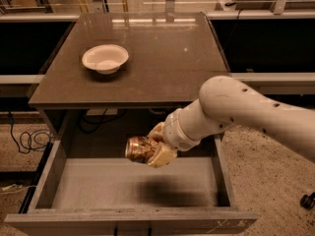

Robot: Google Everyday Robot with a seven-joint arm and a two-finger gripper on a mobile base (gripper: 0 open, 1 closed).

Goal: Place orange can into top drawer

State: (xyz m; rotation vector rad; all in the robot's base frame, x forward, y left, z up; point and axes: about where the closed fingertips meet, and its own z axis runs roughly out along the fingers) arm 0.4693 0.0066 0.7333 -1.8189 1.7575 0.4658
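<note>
Shiny metal can point(139, 149), mottled orange-brown and silver, lying sideways, pinched in tan end effector point(156, 150). Held above open drawer point(86, 186), not touching floor. Drawer shallow, grey, with flat pale floor, low walls, scuffed front. Smooth rounded white arm point(246, 107) entering from right. Glossy brown surface point(167, 58) carrying round white bowl point(105, 58), possibly ceramic.

Smooth white rounded arm point(246, 107) with small dark holes point(241, 89), ribbed white wrist collar point(178, 132); beige-fingered tool point(151, 149) at its 8 o'clock end.
</note>
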